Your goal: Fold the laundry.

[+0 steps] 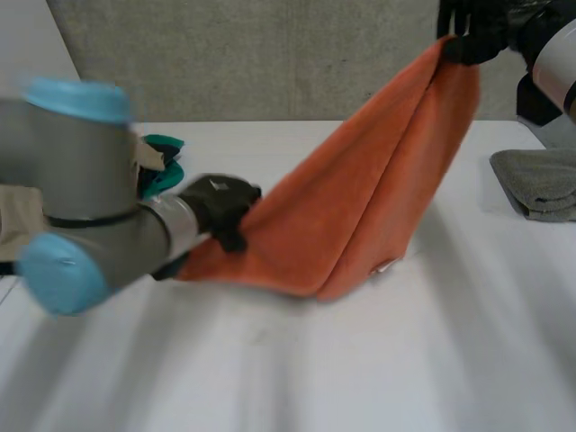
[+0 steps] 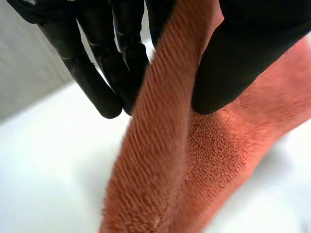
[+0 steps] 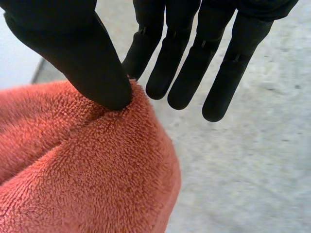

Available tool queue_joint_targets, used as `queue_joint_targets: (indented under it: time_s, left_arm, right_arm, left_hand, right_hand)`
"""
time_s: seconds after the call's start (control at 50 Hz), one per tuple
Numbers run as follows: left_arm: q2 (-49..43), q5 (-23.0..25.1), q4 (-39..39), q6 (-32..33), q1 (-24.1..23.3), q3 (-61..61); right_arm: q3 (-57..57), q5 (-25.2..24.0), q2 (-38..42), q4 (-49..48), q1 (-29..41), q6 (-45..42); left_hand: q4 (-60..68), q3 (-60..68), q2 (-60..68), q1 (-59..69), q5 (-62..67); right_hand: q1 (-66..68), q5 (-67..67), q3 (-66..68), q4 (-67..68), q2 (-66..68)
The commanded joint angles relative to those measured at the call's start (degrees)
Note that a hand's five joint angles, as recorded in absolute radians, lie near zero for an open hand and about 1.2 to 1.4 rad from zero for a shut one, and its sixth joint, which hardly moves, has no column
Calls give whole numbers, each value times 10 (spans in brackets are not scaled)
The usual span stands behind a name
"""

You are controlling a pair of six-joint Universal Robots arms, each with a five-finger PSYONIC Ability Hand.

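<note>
Two hands share one orange towel [image 1: 360, 198]: the right hand [image 1: 468, 40] holds a corner high over the far side of the table [image 1: 297, 369], its thumb [image 3: 82, 53] pinching the pile against otherwise straight fingers [image 3: 180, 68], while the left hand [image 1: 220, 205] grips a low corner just above the table, the towel's edge running between its thumb and fingers. The towel hangs between them as a slanted, doubled sheet, and its lowest fold is just clear of the table near the middle. The step in hand looks like spreading it out for a first fold. To do that well, the hands should probably come level and draw apart until the top edge is straight, since the sheet now sags and creases along the diagonal. The right pinch seems to take only a small bite of the corner, so a slow, even pull is safer than a tug. Laying it down in the bare middle avoids the grey towel [image 1: 540, 184] at the right and the teal cloth [image 1: 162, 166] behind the left arm.
</note>
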Motion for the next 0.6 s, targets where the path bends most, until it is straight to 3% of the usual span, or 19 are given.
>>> queue_joint_targets:
  time_s: [0.02, 0.18, 0.28, 0.32, 0.34, 0.36, 0.38, 0.48, 0.6]
  left_arm:
    - [191, 33, -27, -35, 9, -65]
    - [215, 26, -25, -89, 7, -68]
    - [177, 3, -26, -97, 12, -66]
    - [167, -2, -33, -98, 15, -67]
    - [161, -8, -37, -101, 17, -69]
    - [160, -9, -39, -103, 19, -69]
    - [160, -9, -40, -104, 21, -68]
    - [166, 1, -42, -113, 26, -56]
    - [191, 6, -56, -130, 18, -1]
  right_arm:
    - [-124, -7, 114, -61, 0, -4]
    - [-178, -12, 247, -195, 82, 25]
    - [-164, -26, 335, -247, 122, 29]
    - [-165, -29, 360, -256, 130, 29]
    - [-168, -26, 379, -259, 133, 26]
    - [-171, -24, 386, -258, 135, 24]
    - [-173, -22, 390, -255, 134, 23]
    - [-176, 28, 355, -180, 120, 17]
    - [-119, 100, 224, 23, 90, 20]
  left_hand:
    - [116, 122, 116, 137, 139]
    - [116, 122, 116, 137, 139]
    - [116, 122, 116, 137, 139]
    - [116, 122, 116, 137, 139]
    - [116, 122, 116, 137, 139]
    - [116, 122, 116, 137, 139]
    - [116, 122, 116, 137, 139]
    - [116, 122, 116, 137, 139]
    - [116, 122, 116, 137, 139]
  right_hand:
    - [158, 128, 119, 114, 129]
    - [158, 128, 119, 114, 129]
    - [158, 128, 119, 114, 129]
    - [-83, -113, -122, -127, -112]
    - [-409, -439, -449, -453, -438]
    - [-542, -572, -581, -586, -571]
    - [-542, -572, -581, -586, -571]
    - [-542, -572, -581, -586, -571]
    - [-542, -572, -581, -586, -571]
